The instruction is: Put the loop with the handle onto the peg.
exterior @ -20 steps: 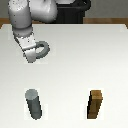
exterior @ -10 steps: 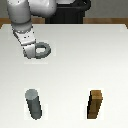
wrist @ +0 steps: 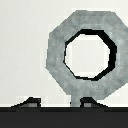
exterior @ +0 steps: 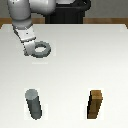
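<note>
The loop with the handle (exterior: 42,49) is a flat grey ring. My gripper (exterior: 31,48) is open around its stubby handle, and the loop lies flat on the table, at the far part of the exterior view's left. In the wrist view the ring (wrist: 56,50) fills the frame, with its handle between my fingertips (wrist: 31,102). The peg (exterior: 34,104) is a dark grey upright cylinder near the table's front, on the exterior view's left, well apart from the loop.
A brown wooden block (exterior: 96,105) stands upright near the front on the exterior view's right. The white table (exterior: 75,70) carries all of these. A dark box (exterior: 67,12) sits behind the table's far edge.
The loop lies flat on the table, and my gripper is open around its handle. The peg and the block have not moved.
</note>
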Tool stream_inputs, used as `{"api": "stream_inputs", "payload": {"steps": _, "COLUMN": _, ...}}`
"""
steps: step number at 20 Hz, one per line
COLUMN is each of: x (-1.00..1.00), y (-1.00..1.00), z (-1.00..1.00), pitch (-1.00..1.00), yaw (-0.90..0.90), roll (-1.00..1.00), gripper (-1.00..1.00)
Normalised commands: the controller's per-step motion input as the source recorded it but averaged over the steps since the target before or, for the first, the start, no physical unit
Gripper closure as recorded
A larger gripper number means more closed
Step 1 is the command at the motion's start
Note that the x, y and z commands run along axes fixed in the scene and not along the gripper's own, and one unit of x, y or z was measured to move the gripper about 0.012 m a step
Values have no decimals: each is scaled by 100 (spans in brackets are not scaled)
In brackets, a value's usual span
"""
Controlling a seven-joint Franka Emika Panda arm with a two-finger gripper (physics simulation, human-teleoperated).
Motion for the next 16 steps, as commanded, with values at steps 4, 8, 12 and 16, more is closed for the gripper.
{"api": "stream_inputs", "payload": {"steps": 4, "x": 0, "y": 0, "z": 50, "pitch": 0, "yaw": 0, "roll": 0, "gripper": -100}}
{"api": "stream_inputs", "payload": {"steps": 8, "x": 0, "y": 0, "z": 50, "pitch": 0, "yaw": 0, "roll": 0, "gripper": -100}}
{"api": "stream_inputs", "payload": {"steps": 12, "x": 0, "y": 0, "z": 0, "pitch": 0, "yaw": 0, "roll": 0, "gripper": -100}}
{"api": "stream_inputs", "payload": {"steps": 16, "x": 0, "y": 0, "z": 0, "pitch": 0, "yaw": 0, "roll": 0, "gripper": -100}}
